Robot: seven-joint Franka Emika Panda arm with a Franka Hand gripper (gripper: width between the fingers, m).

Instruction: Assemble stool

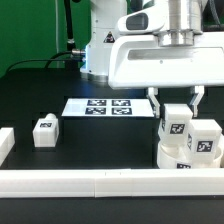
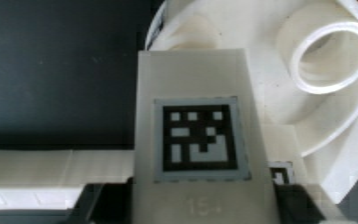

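My gripper [image 1: 177, 110] is shut on a white block leg [image 1: 177, 126] with a black-and-white tag, holding it upright over the round white seat [image 1: 176, 157] at the exterior view's right. A second leg [image 1: 206, 140] stands on the seat right beside it. A third leg [image 1: 45, 131] lies loose on the black table at the exterior view's left. In the wrist view the held leg [image 2: 197, 110] fills the middle between the dark fingers [image 2: 105, 200] of my gripper [image 2: 197, 198]. Its far end reaches the seat [image 2: 318, 110], which shows a round socket. Whether the leg touches the seat is hidden.
The marker board [image 1: 108, 105] lies flat behind the middle of the table. A long white border bar [image 1: 100, 183] runs along the front edge, and a short white bar [image 1: 5, 143] sits at the exterior view's left. The arm's white body looms above the seat.
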